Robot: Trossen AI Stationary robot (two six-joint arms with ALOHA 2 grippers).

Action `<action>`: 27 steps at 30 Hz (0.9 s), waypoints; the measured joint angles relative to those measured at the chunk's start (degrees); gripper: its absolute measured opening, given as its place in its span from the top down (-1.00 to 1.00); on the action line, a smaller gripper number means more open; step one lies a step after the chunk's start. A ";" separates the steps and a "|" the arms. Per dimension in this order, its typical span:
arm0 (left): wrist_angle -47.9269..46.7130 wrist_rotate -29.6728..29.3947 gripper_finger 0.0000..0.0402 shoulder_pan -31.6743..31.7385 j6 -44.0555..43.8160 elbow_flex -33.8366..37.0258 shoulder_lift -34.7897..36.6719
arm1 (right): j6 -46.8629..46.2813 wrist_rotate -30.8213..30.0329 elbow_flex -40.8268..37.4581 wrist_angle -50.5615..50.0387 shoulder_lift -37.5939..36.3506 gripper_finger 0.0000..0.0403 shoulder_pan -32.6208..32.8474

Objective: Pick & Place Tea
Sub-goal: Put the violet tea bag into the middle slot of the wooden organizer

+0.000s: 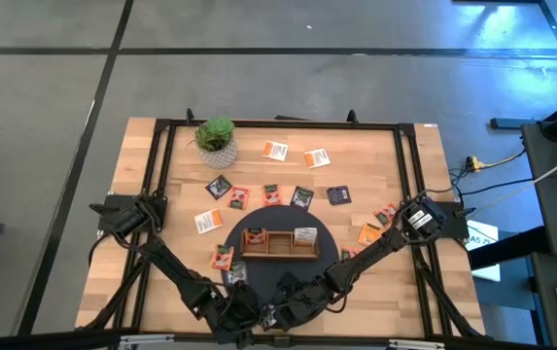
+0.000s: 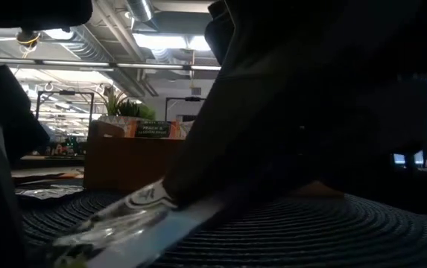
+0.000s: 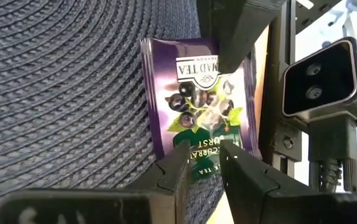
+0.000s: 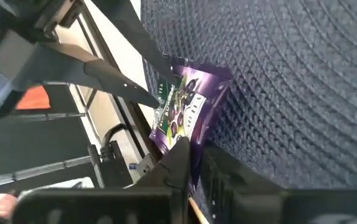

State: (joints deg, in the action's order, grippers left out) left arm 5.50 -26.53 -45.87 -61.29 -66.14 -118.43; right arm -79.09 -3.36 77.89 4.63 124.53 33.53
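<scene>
The purple square tea-bag packet printed with dark berries is held up at a slant over the near edge of the round dark woven placemat, with one edge over the light wooden table. Both grippers are at it: the left gripper is part open around the edge nearest its wrist, its two dark fingers still apart, and the right gripper is closed on the opposite edge of the same packet. In the high view both arms fold inward and meet at the front middle of the table, so the packet itself is partly hidden there. Behind them on the mat stands the brown wooden three-part tray with packets in it. More small packets, orange, red, black-green and white-orange, are scattered on the table around the mat, and a small green potted plant stands at the far left.
</scene>
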 joint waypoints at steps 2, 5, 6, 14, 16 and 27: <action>-0.68 0.00 0.59 -0.11 0.79 0.12 1.36 | 1.52 0.01 0.00 0.15 0.00 0.90 0.00; -0.64 -0.21 0.58 -0.11 2.25 0.07 3.94 | 3.15 0.01 -0.01 0.17 -0.24 0.92 0.01; -0.63 -0.33 0.57 -0.11 2.55 0.07 4.79 | 4.09 0.01 -0.07 0.15 -0.52 0.92 0.01; -1.03 -7.66 0.59 0.06 4.14 -0.06 14.23 | 13.12 -8.60 -0.07 -3.76 -9.49 0.91 0.33; -0.02 -10.13 0.59 0.00 6.73 -0.04 16.19 | 15.11 -14.00 -0.06 -7.42 -12.85 0.91 1.20; 11.15 -13.83 0.56 0.29 23.12 -0.08 19.17 | 17.92 -55.42 0.00 -22.89 -28.54 0.91 17.10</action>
State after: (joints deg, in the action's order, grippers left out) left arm 16.65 -40.36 -45.58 -38.17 -66.22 -99.26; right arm -61.17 -58.78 77.88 -18.26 95.99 50.64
